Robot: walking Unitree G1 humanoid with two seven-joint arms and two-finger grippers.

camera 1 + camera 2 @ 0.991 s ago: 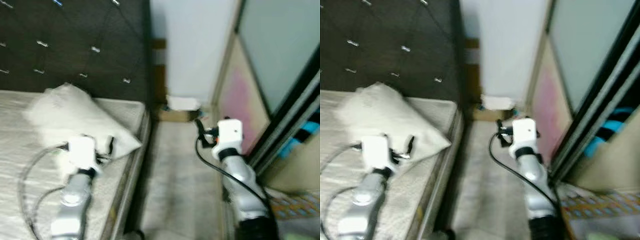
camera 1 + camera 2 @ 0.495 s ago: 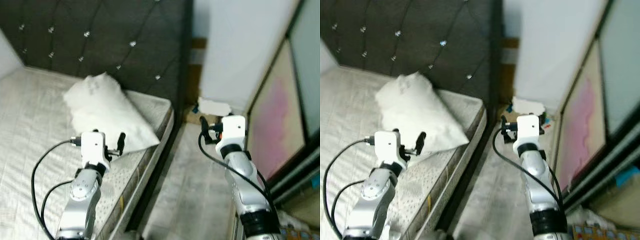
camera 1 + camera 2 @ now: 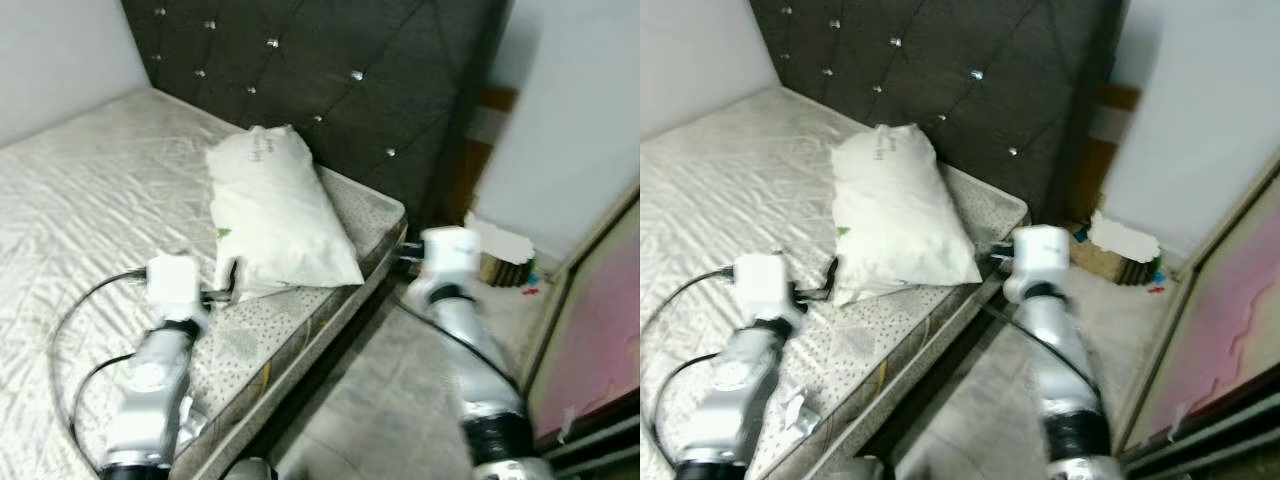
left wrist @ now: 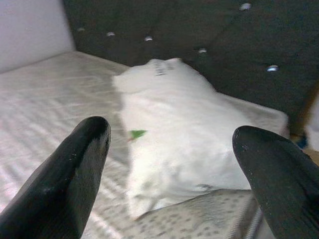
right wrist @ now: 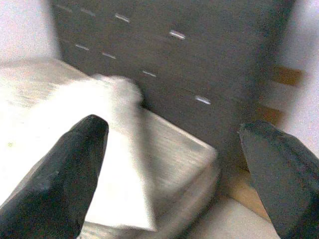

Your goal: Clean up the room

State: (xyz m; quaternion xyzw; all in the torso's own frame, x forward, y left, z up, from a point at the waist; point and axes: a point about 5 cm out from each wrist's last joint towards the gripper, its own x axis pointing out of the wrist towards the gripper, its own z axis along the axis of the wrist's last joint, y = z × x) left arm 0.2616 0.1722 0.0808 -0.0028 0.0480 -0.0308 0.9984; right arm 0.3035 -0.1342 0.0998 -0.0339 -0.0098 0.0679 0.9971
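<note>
Nothing picked up yet: both hands spread wide, empty. Left hand (image 4: 169,164) hovers near white stuffed pillow (image 3: 278,215), which lies at grey quilted mattress (image 3: 90,190) corner; right hand (image 5: 174,164) over floor gap. Cleanup looks barely started.

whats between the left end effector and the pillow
Only a short bare stretch of mattress. In the left wrist view the left end effector is open toward the pillow, with nothing lying between them.

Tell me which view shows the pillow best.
The left eye view: the whole pillow lies sharp on the bed by the headboard. The right eye view matches it. The left wrist view is closer but softer; the right wrist view blurs it.
</note>
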